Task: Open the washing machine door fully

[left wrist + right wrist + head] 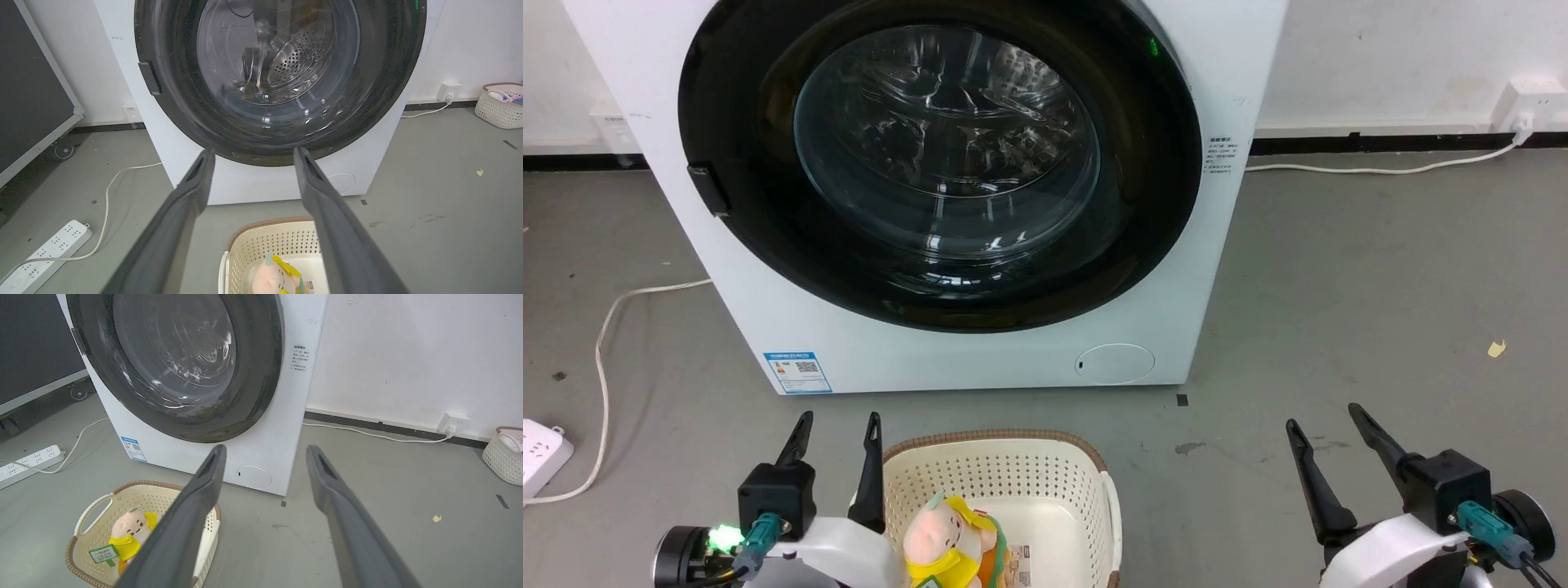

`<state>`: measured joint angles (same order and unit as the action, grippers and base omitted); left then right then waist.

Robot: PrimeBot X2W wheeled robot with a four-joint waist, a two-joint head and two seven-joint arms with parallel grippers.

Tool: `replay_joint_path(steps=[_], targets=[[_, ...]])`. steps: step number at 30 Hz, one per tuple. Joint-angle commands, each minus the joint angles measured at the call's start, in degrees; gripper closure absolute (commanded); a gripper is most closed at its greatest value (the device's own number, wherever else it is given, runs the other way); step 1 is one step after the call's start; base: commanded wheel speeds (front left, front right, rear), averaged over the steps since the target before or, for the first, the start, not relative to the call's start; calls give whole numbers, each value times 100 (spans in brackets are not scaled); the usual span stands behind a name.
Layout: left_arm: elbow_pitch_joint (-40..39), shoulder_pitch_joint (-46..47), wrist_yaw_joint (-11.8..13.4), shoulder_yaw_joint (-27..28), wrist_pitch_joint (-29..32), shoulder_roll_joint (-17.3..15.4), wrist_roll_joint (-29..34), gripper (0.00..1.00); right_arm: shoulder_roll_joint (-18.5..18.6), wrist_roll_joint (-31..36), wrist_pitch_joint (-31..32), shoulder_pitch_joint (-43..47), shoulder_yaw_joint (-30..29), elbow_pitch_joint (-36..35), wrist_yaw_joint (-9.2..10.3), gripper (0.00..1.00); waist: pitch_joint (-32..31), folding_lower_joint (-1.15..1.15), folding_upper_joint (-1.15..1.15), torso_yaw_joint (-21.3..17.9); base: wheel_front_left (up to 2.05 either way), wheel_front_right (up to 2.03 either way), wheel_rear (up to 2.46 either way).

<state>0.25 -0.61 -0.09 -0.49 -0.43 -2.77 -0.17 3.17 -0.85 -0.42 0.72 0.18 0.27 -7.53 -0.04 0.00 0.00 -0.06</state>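
The washing machine door (pixel 943 163) sits shut against the machine, beyond the basket (pixel 996 437). I judge it rigid, fairly heavy and slippery-glossy, so I'd hook the small tab (pixel 709 189) on its left rim. My left end effector (pixel 840 420) and right end effector (pixel 1323 416) are released, empty.

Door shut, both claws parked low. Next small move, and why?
Probably lift the left claw toward the black tab on the left rim of the washing machine door. The door sits flush and shut, the tab looks like its one grip point, and that claw is open, empty and nearest that side.
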Motion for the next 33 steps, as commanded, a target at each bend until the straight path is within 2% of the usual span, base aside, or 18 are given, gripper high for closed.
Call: replay_joint_path(steps=[1, 17, 18, 25, 33], targets=[[-3, 11, 38, -19, -53, -5, 14, 0, -2, -54, -60, -6, -1, -14, 0, 0, 2, 0, 0, -2, 0, 0, 0], [-90, 155, 158, -207, -256, -66, 34, 0, 52, -486, -258, -268, 39, -6, 1, 0, 255, 0, 0, 31, 0, 0, 0], [-145, 262, 197, -272, -316, -91, 41, 0, 127, -711, -261, -506, 16, 8, 1, 0, 427, 0, 0, 69, 0, 0, 0], [-218, 418, 264, -363, -400, -119, 39, 0, 191, -1136, -147, -1002, -117, 66, 1, 0, 689, 0, 0, 145, 0, 0, 0], [-280, 580, 338, -494, -495, -140, 30, 0, 157, -1766, 100, -1726, -369, 265, 2, 0, 954, 0, 0, 254, 0, 0, 0]])
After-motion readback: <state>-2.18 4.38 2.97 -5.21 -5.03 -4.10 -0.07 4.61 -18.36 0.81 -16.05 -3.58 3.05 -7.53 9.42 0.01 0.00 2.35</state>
